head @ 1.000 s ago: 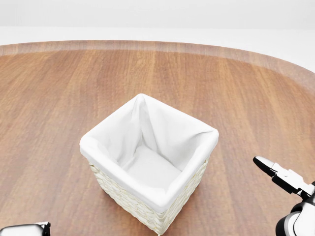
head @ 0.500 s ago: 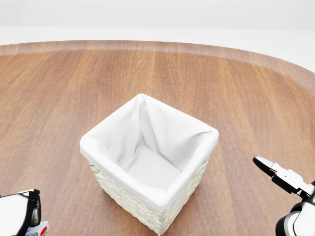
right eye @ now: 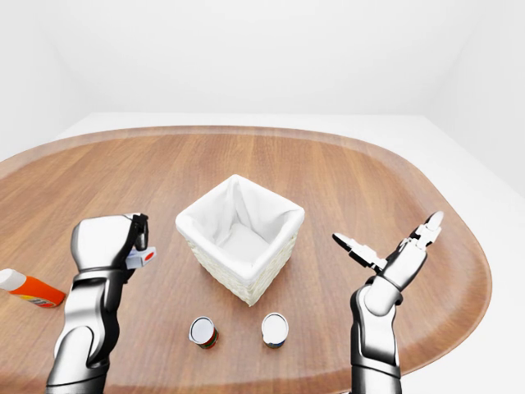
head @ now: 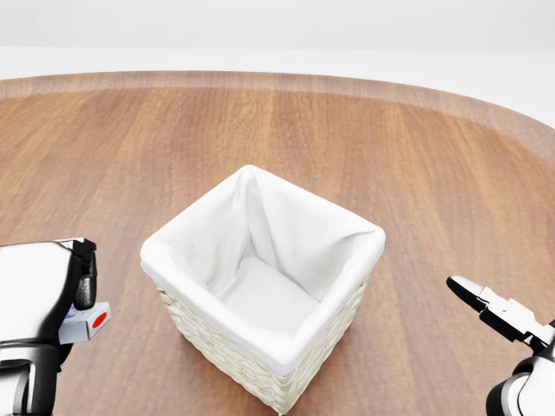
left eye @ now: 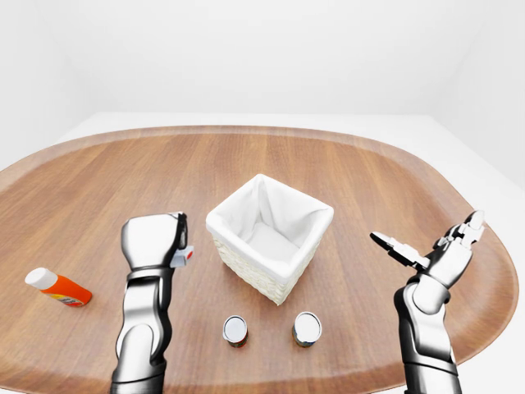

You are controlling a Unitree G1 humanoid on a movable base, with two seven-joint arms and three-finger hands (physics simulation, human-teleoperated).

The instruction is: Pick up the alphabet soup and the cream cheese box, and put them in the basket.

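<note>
The white-lined wicker basket (head: 186,321) stands in the middle of the wooden table. My left hand (left eye: 176,240) is raised just left of the basket and is shut on a small white box with a red dot, the cream cheese box (head: 87,322). The box sticks out under the fingers, at about rim height. Two cans (right eye: 203,332) (right eye: 275,329) stand upright on the table below the basket in the eye views; I cannot tell which is the alphabet soup. My right hand (left eye: 422,234) is open and empty, held in the air right of the basket.
An orange bottle with a white cap (left eye: 57,287) lies on the table at the far left. The oval table's edge (left eye: 484,246) curves round close to my right hand.
My left hand has risen into the head view from the bottom left, carrying the cream cheese box up beside the basket. The right hand has not moved.
</note>
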